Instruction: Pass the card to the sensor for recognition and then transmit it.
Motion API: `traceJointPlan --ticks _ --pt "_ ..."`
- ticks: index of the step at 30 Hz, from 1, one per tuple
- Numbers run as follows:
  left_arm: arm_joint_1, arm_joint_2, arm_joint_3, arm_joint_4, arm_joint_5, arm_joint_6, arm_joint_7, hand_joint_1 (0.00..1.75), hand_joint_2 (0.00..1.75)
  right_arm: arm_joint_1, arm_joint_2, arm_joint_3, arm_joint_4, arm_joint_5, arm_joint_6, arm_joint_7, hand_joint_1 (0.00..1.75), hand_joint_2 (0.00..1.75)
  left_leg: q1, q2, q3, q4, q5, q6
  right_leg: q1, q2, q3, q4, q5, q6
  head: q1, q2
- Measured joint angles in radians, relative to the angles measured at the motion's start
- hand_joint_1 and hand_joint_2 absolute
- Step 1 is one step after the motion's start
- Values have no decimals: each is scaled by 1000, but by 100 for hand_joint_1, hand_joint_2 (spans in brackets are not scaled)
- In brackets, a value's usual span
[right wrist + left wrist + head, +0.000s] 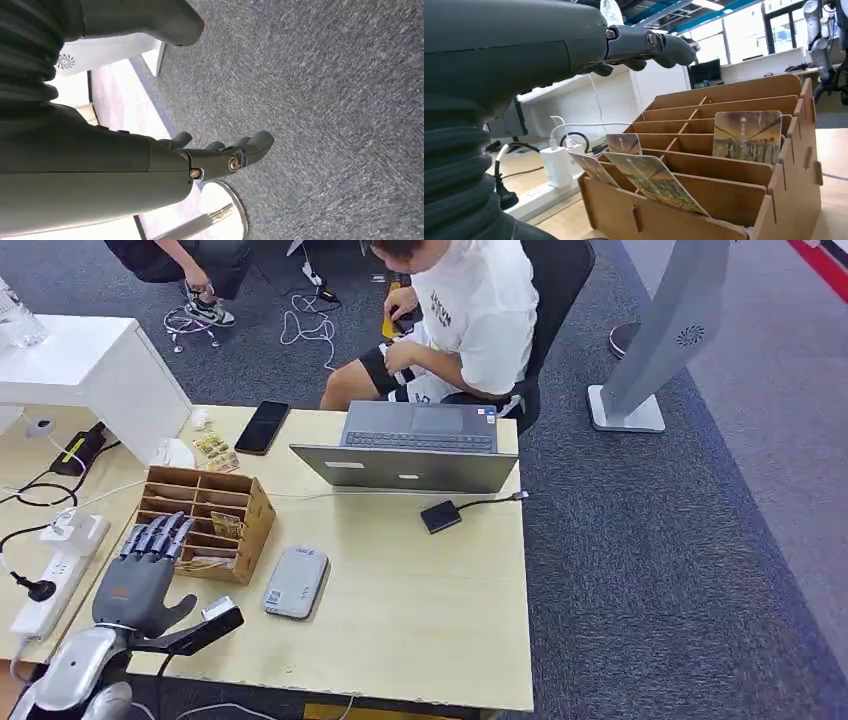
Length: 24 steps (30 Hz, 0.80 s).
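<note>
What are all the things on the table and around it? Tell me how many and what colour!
Card organiser: one, brown wood, left part of the table.
Cards: several, brownish pictures, standing in the organiser's slots.
Sensor: one, grey, flat on the table right of the organiser.
Laptop: one, grey, open at the table's far edge.
Phone: one, black, far edge left of the laptop.
Small black box: one, cabled, in front of the laptop.
Power strip: one, white, left side.
Person: one, white shirt, seated behind the laptop.
Left hand: grey, fingers over the organiser, holding nothing.
Right hand: dark grey, above grey carpet.
</note>
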Motion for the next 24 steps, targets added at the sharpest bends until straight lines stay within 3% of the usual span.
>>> traceJointPlan --ticks 24 --pt "-81 -10 -3 84 -18 -25 6 0 175 -7 6 6 0 20 13 4 0 175 0 0 0 0 0 0 0 0 0 0 0 0 0 0"
